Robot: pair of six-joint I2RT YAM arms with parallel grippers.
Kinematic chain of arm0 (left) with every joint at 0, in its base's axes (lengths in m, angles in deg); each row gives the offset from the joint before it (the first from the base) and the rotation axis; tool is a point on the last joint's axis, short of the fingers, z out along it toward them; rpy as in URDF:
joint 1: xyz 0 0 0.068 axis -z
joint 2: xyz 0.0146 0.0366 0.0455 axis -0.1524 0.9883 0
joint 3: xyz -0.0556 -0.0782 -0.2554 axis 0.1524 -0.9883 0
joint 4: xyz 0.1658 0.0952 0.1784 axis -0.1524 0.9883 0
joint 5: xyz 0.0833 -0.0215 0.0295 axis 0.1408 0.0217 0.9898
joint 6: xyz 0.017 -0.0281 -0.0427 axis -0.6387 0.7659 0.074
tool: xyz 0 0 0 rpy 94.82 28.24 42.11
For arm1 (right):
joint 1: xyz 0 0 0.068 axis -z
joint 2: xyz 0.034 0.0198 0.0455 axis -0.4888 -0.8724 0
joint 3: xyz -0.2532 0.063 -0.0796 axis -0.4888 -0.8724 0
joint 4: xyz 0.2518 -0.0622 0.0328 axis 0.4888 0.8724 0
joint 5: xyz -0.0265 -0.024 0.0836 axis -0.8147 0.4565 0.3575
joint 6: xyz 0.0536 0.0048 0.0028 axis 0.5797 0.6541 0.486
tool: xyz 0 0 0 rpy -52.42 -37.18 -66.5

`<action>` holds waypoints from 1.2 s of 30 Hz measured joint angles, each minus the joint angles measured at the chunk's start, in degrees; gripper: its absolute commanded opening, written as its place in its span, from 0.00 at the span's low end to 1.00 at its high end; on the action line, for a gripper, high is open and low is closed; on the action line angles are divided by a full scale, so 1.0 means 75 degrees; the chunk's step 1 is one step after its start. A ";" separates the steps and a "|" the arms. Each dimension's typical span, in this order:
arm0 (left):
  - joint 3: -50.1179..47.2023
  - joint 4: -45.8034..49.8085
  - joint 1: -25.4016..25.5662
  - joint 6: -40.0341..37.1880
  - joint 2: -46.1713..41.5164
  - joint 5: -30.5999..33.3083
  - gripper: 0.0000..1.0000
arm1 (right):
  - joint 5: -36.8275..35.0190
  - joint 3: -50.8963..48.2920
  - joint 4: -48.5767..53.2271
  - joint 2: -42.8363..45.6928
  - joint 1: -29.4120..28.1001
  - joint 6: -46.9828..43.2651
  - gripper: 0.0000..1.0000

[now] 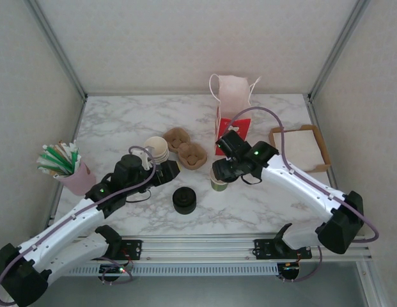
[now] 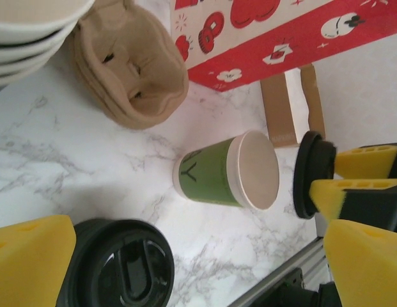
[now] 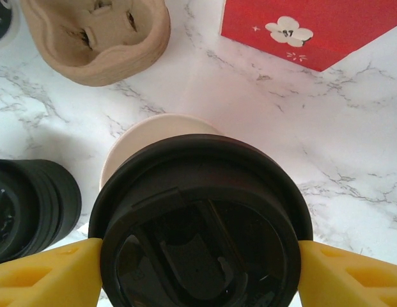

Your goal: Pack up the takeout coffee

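Under the right hand (image 1: 224, 169), by which a lid (image 3: 198, 224) is clamped, the cup (image 2: 227, 169) is stood on the desk (image 1: 121, 128), judged light, crushable, best held low.

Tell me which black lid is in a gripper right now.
The single lid, clamped in the right gripper and held over the open green cup. The others sit as a stack of lids on the marble.

The green side of the paper cup (image 2: 211, 174) carries a dark mark like a letter Y. At its 12 o'clock, the red-printed bag (image 2: 262, 38) shows flower motifs but no legible words.
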 measured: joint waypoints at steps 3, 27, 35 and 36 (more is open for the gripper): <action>0.0000 -0.0367 0.0143 -0.0003 0.0256 0.0178 1.00 | 0.0055 0.0020 0.0006 -0.0338 0.0000 0.0000 0.76; -0.0032 -0.0667 0.0318 -0.0434 0.0131 0.0790 1.00 | 0.0163 0.0822 0.0189 -0.1580 0.0000 -0.0003 0.75; -0.0032 -0.0670 0.0318 -0.0490 0.0341 0.0787 0.99 | 0.0169 0.0860 0.0420 -0.1536 0.0000 -0.0003 0.75; -0.0032 -0.0670 0.0318 -0.0490 0.0353 0.0790 1.00 | 0.0169 0.0860 0.0420 -0.1527 0.0000 -0.0003 0.75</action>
